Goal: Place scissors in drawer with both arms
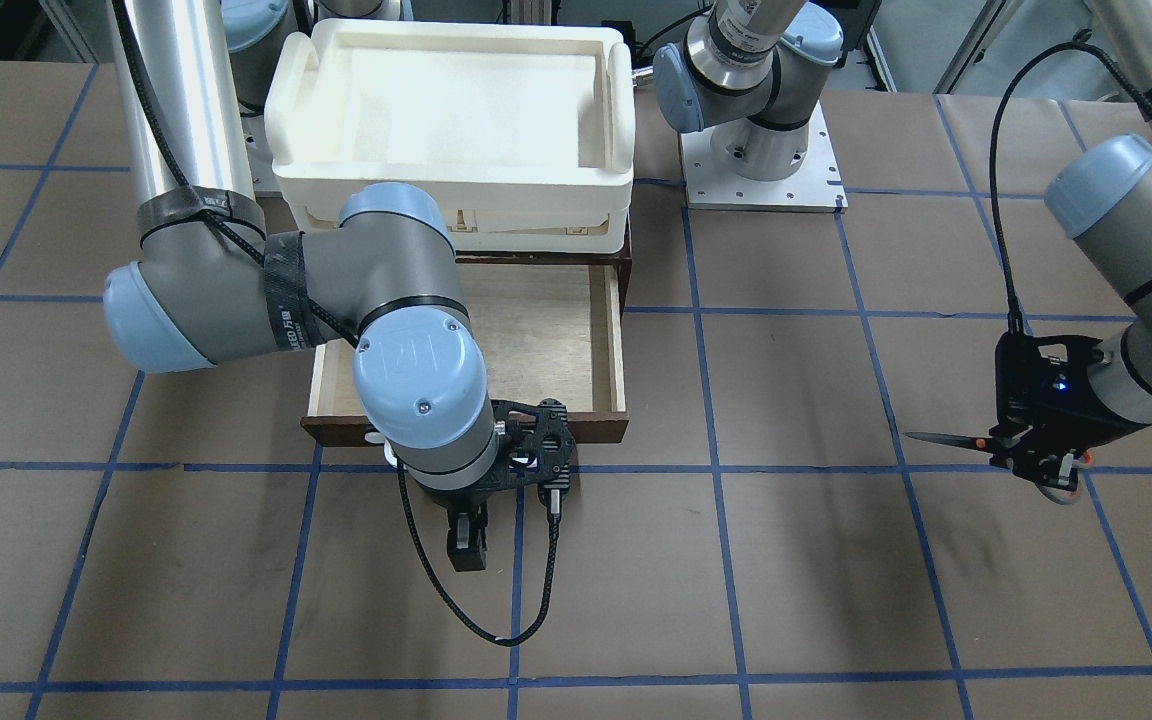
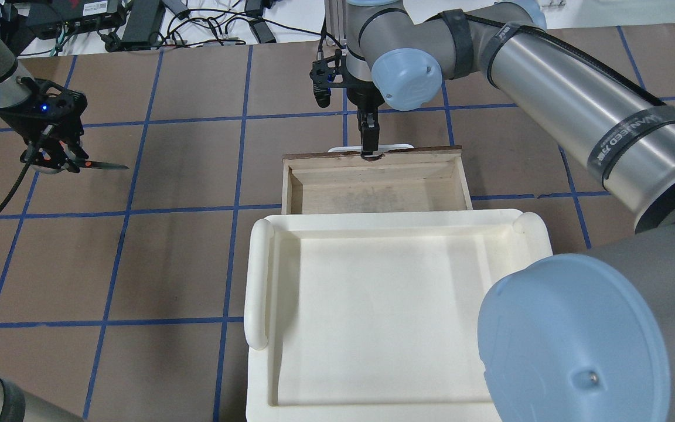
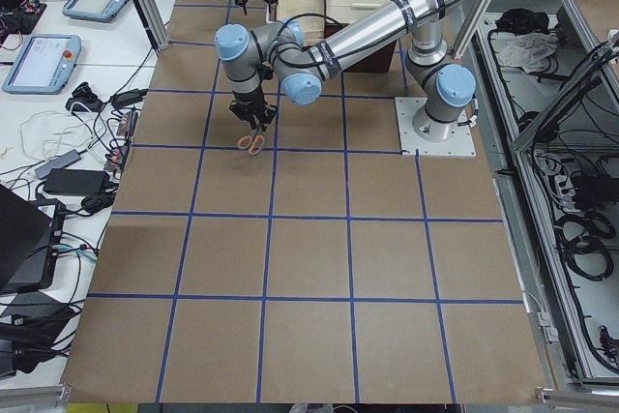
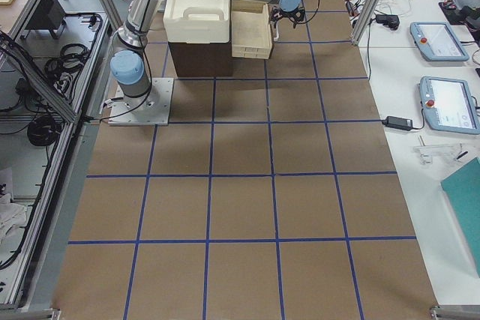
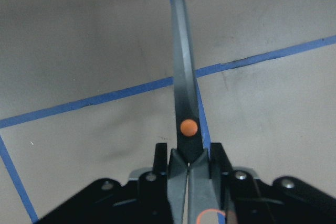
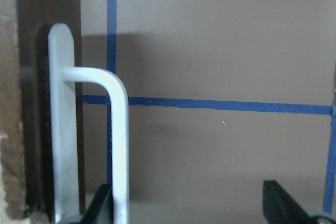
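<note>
My left gripper is shut on the scissors at their handle end. It holds them a little above the table, far to the drawer's side, with the closed dark blades pointing towards the drawer. The left wrist view shows the blades and orange pivot dot between the shut fingers. The wooden drawer is pulled open and its pale interior is bare. My right gripper is at the drawer's front, open, with one finger beside the white bar handle.
A cream-white plastic tray sits on top of the dark cabinet above the drawer and also shows in the overhead view. The left arm's base plate is bolted to the table beside the cabinet. Brown table with blue grid lines lies around.
</note>
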